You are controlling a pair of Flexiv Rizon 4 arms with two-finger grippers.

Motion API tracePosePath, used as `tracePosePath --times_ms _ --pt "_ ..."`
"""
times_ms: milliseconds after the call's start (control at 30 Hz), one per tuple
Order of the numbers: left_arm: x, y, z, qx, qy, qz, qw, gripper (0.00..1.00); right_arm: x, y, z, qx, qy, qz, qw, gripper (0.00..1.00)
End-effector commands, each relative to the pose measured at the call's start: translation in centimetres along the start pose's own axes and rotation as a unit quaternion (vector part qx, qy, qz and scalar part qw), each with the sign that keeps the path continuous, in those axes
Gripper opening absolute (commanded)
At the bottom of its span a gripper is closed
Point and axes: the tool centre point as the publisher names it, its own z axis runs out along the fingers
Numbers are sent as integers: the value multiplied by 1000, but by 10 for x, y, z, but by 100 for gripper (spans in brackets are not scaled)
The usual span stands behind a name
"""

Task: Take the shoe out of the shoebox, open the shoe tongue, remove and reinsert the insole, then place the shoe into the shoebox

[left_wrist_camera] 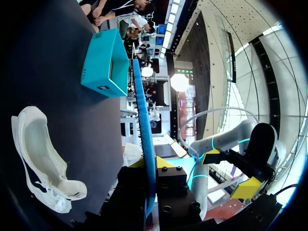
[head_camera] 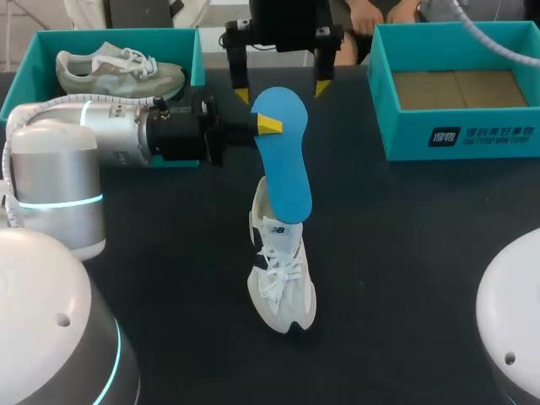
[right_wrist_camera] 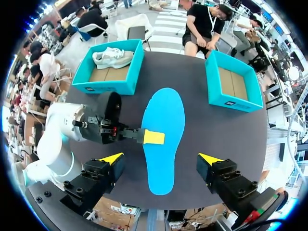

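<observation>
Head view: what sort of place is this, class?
Probably a robot shoe-handling workbench: a teal shoebox on a dark table, and the left gripper holding a blue insole above a white shoe.

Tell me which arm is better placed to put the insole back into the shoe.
Left. The left gripper is shut on the blue insole, whose lower end hangs over the white shoe. The right gripper is open and holds nothing, near the insole's far end.
</observation>
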Motion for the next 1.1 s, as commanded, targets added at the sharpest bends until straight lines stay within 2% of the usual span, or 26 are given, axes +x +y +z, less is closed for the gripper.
tracePosePath --times_ms 33,367,433,500,567,700,733,800,833,1000,1067,1100 --pt "0 1 0 1 -1 0 1000 0 3 2 2 2 -3 0 1000 100" --pt "0 1 0 1 -1 0 1000 0 3 2 2 2 -3 0 1000 100" --pt "0 1 0 1 -1 0 1000 0 -4 -1 6 -20 90 29 995 100" --pt "0 1 0 1 -1 0 1000 0 -11 -3 10 -12 117 27 993 100" --pt "0 1 0 1 -1 0 1000 0 -19 -3 13 -14 166 25 986 100" --pt "0 1 0 1 -1 0 1000 0 -27 -3 18 -5 209 16 978 100" --pt "0 1 0 1 -1 0 1000 0 -29 -3 19 -7 237 16 971 100" --pt "0 1 0 1 -1 0 1000 0 -32 -3 20 -12 256 20 966 100" --pt "0 1 0 1 -1 0 1000 0 -33 -2 20 -18 293 25 956 100" --pt "0 1 0 1 -1 0 1000 0 -43 -5 21 -24 358 48 932 100" --pt "0 1 0 1 -1 0 1000 0 -49 -6 22 -37 395 66 916 100" --pt "0 1 0 1 -1 0 1000 0 -51 -6 22 -38 397 68 915 100"
